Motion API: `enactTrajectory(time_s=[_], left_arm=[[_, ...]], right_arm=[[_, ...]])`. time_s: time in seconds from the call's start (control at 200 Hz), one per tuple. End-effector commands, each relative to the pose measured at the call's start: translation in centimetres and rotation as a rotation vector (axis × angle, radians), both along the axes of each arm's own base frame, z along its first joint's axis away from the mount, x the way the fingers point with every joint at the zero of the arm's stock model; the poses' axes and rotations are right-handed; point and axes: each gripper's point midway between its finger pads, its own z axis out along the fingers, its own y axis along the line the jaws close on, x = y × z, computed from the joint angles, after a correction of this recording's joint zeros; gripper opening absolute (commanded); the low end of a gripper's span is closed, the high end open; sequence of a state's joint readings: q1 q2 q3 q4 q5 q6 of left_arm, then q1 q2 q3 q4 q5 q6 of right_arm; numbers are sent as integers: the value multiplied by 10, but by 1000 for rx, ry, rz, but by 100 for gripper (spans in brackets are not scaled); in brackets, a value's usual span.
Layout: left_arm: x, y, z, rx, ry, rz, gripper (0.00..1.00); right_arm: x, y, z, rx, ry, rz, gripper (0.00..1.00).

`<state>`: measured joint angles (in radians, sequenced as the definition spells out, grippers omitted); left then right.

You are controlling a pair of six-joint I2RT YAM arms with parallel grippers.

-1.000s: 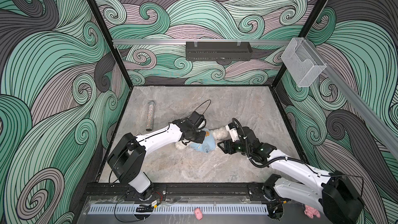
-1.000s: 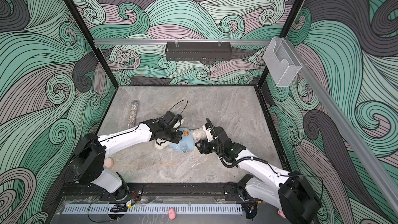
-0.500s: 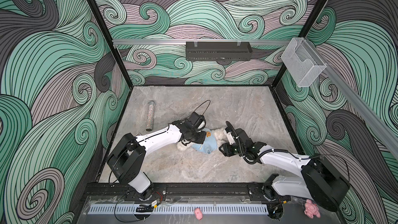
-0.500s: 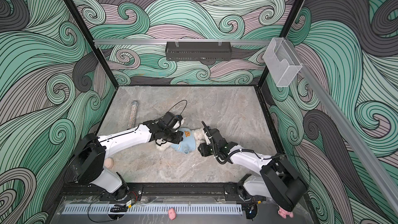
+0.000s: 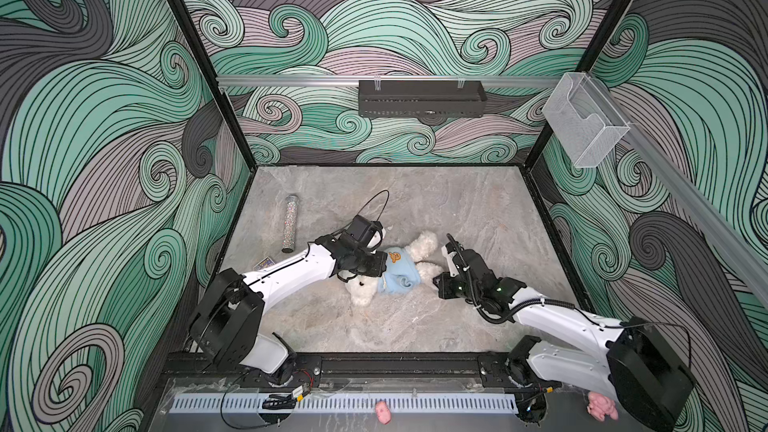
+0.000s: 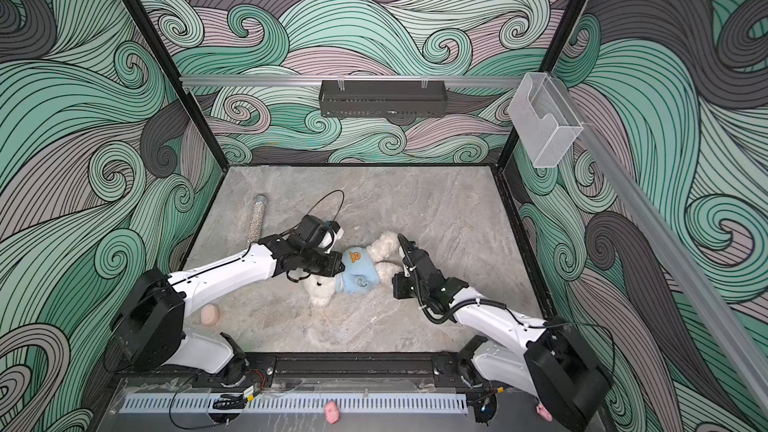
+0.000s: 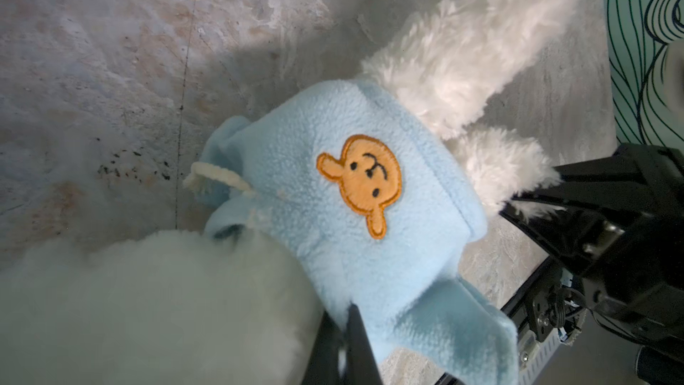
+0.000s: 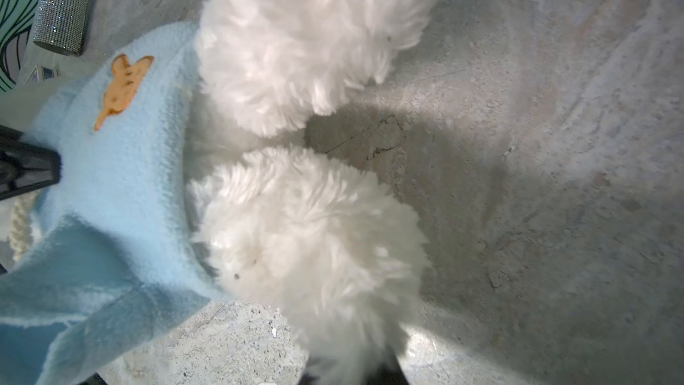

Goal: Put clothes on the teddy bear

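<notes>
Blue fleece top (image 5: pixel 399 275) is clamped in the left claw (image 5: pixel 380 264) beside the head of the teddy bear (image 5: pixel 420 243), lying mid-table (image 5: pixel 415 326). At the bear's feet, the right claw (image 5: pixel 436 278) grips one leg, probably bracing it against the pull.

This is a robot test cell in a lab. A left arm (image 5: pixel 286 274) and a right arm (image 5: pixel 557 317) are bolted to a black base rail (image 5: pixel 395 365), with a slotted cable duct (image 5: pixel 345 403) in front. Black frame posts (image 5: pixel 199 56) hold walls (image 5: pixel 104 118) printed with swirling waves around a stone-look tabletop (image 5: pixel 415 209). An aluminium rail (image 5: pixel 291 81) carries a black tray (image 5: pixel 422 98), and a silver-white wire-mesh bin (image 5: pixel 584 126) hangs from the side wall.
</notes>
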<state>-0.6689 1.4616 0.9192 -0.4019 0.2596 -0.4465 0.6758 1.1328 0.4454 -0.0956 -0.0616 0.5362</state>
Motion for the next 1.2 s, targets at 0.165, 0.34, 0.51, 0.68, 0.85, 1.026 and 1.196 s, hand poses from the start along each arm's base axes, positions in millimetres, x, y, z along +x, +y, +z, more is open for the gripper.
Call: enactTrajectory(time_s=[0.165,0.34,0.51,0.68,0.85,1.026,1.196], left_arm=[[1,-3,6,-53,22,-15,20],[8,-1,47,-98,-103,-12,51],[0,15,83,-113,-194,11,66],[-34,22,94,-178,-190,-24,69],[-67,11,90,-246,-153,-81,69],[-76,-16,73,-254,-132,-110,67],[-49,-16,49,-145,-124,18,65]], right_arm=[[-4,6,3,69,36,-14,9],[-6,20,14,171,72,-39,13],[-12,25,24,286,151,-142,14],[-10,29,49,458,152,-239,14],[-8,37,78,537,111,-248,14],[-9,50,83,522,110,-208,15],[-14,65,87,503,97,-116,16]])
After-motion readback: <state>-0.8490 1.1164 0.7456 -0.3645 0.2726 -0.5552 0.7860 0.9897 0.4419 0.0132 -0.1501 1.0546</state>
